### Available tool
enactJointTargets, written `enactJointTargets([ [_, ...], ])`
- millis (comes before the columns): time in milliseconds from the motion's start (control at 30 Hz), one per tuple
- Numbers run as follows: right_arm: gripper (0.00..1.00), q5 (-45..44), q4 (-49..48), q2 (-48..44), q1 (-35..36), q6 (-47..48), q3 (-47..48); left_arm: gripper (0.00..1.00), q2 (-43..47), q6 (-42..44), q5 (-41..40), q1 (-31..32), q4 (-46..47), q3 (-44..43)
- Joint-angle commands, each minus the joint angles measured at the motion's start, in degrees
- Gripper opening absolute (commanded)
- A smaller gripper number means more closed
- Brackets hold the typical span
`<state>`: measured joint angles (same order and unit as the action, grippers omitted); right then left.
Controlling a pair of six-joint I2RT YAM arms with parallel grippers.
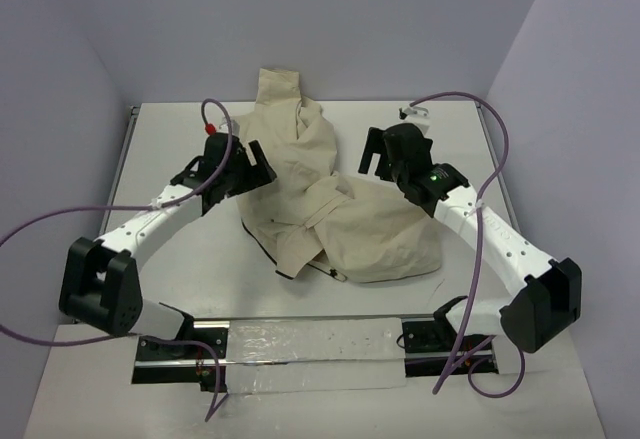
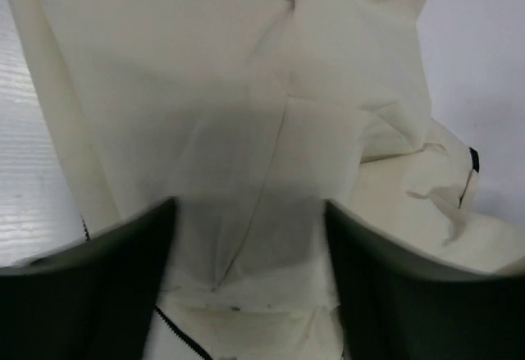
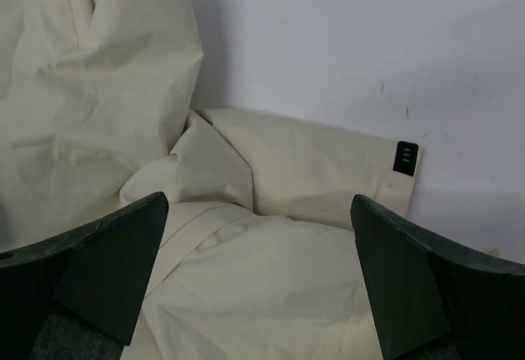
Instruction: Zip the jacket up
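The cream jacket point(image 1: 330, 209) lies crumpled in the middle of the table, one sleeve reaching to the back wall. A dark zipper line point(image 1: 290, 271) shows at its near edge and in the left wrist view point(image 2: 176, 331). My left gripper point(image 1: 250, 171) is open at the jacket's left side, its jaws spread well above the fabric point(image 2: 246, 171) and holding nothing. My right gripper point(image 1: 380, 159) is open above the jacket's right side, its jaws spread over a fold point(image 3: 271, 270). A small black tag point(image 3: 407, 157) sits on a cuff edge.
The white table point(image 1: 180, 259) is walled by pale panels at left, back and right. Purple cables point(image 1: 500, 159) loop off both arms. A metal rail with clear plastic point(image 1: 300, 344) runs along the near edge between the arm bases.
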<state>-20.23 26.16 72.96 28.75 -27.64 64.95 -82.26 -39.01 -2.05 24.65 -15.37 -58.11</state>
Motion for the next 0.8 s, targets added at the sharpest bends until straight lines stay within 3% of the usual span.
enactJointTargets([
  [0,1.0,-0.6,-1.1,-2.5,0.5,-0.7,-0.4,0.13,-6.6,-3.9,-4.8,2.8,5.8,-2.9],
  [33,1.0,-1.1,-0.7,-3.2,0.5,-0.6,-0.5,0.02,-7.9,-3.4,-5.2,4.0,4.5,-5.4],
  [67,1.0,-1.7,-0.4,-3.8,0.5,-0.4,-0.6,0.0,-9.0,-2.6,-5.6,5.3,3.1,-7.9],
  [200,1.0,-7.8,1.6,-7.5,0.1,2.1,-0.3,0.0,-12.4,3.4,-8.1,14.5,-1.3,-20.3],
  [367,1.0,-12.0,5.6,-12.5,-2.9,4.4,4.8,0.0,-21.1,3.2,0.9,22.6,-2.7,-37.8],
  [500,1.0,-15.0,3.2,-20.5,-3.7,4.6,3.8,0.01,-27.8,2.7,7.3,27.2,-3.7,-48.9],
  [533,1.0,-14.8,1.5,-22.8,-3.8,4.8,2.5,0.09,-29.5,3.1,9.5,27.9,-5.1,-52.1],
  [633,1.0,-12.9,-4.1,-29.8,-3.9,5.4,-2.8,0.73,-32.3,5.2,11.7,28.1,-10.7,-61.3],
  [667,1.0,-11.6,-5.8,-31.5,-3.9,5.9,-4.7,0.89,-31.6,6.0,10.1,27.8,-12.5,-63.6],
  [767,1.0,-6.8,-5.9,-31.1,-3.9,8.2,-5.6,0.99,-26.5,6.5,6.3,23.3,-15.5,-62.4],
])
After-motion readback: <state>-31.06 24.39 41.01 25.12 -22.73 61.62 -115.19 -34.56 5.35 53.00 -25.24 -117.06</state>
